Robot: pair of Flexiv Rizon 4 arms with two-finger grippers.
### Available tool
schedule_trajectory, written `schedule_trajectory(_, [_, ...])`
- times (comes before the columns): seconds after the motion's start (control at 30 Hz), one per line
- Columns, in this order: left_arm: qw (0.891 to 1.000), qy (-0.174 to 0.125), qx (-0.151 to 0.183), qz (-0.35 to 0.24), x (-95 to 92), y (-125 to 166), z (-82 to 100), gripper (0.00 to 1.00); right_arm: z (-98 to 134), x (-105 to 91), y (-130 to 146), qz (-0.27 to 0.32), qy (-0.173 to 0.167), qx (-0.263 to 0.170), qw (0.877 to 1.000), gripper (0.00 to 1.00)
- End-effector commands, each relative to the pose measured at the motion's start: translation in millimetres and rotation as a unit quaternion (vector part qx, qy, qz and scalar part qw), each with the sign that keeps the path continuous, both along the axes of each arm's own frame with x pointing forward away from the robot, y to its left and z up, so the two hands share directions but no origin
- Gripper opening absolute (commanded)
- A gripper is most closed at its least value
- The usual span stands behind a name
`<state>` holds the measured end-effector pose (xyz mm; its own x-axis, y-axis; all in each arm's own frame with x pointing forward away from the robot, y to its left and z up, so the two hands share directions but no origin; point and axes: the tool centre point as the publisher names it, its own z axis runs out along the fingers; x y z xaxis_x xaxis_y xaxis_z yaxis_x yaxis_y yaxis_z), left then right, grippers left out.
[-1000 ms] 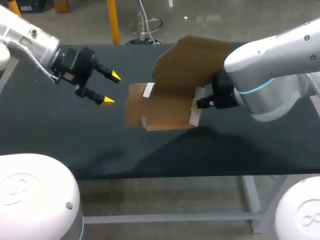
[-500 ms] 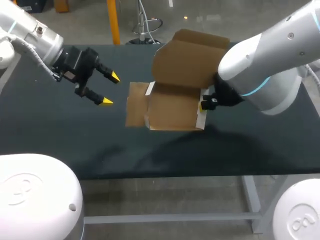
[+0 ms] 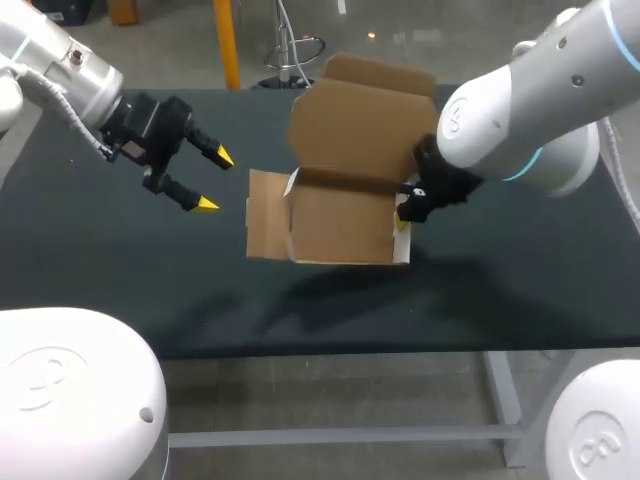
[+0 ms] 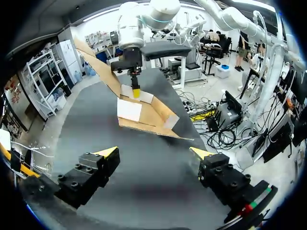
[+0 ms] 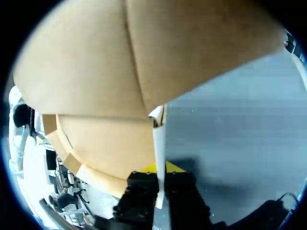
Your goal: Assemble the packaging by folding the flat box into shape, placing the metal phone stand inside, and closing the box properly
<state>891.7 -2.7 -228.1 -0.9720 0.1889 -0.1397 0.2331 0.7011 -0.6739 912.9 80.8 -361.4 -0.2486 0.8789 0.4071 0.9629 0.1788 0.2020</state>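
Note:
A brown cardboard box [image 3: 338,220] lies half-formed at mid-table, its big lid [image 3: 360,125] standing up at the far side and a side flap [image 3: 265,228] spread flat to the left. My right gripper [image 3: 404,211] is shut on the box's white-lined right side wall. In the right wrist view that thin wall [image 5: 158,143] sits pinched between the right gripper [image 5: 159,168], with the lid [image 5: 96,67] looming ahead. My left gripper [image 3: 216,181] hangs open left of the box, apart from it. From the left wrist, the left gripper [image 4: 154,152] faces the box [image 4: 144,112]. No phone stand shows.
The dark table [image 3: 120,270] has bare surface in front of the box and to both sides. Its front edge [image 3: 330,352] runs just below the box's shadow. Nothing else lies on it.
The right arm has swung its wrist up and leftward with the wall in its grip. The box shifted slightly left and its lid rose more upright. The left gripper barely moved.

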Motion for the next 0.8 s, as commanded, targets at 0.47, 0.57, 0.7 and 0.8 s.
schedule_trajectory(0.47, [1.0,-0.005,0.018,0.0,10.8,11.6,-18.3,1.0,2.4,-7.9,20.7,-0.007,0.13,-0.109,0.985,0.0])
schedule_trajectory(0.57, [1.0,-0.002,0.024,0.001,13.5,12.8,-21.3,1.0,1.2,-11.6,20.5,-0.012,0.137,-0.116,0.984,0.0])
schedule_trajectory(0.7, [0.999,-0.003,0.032,0.005,14.7,14.3,-21.6,1.0,-0.3,-14.2,19.3,-0.018,0.145,-0.122,0.982,0.0])
schedule_trajectory(0.8, [0.999,-0.004,0.038,0.011,14.8,16.4,-21.6,1.0,-2.0,-15.3,16.7,-0.028,0.157,-0.126,0.979,0.0])
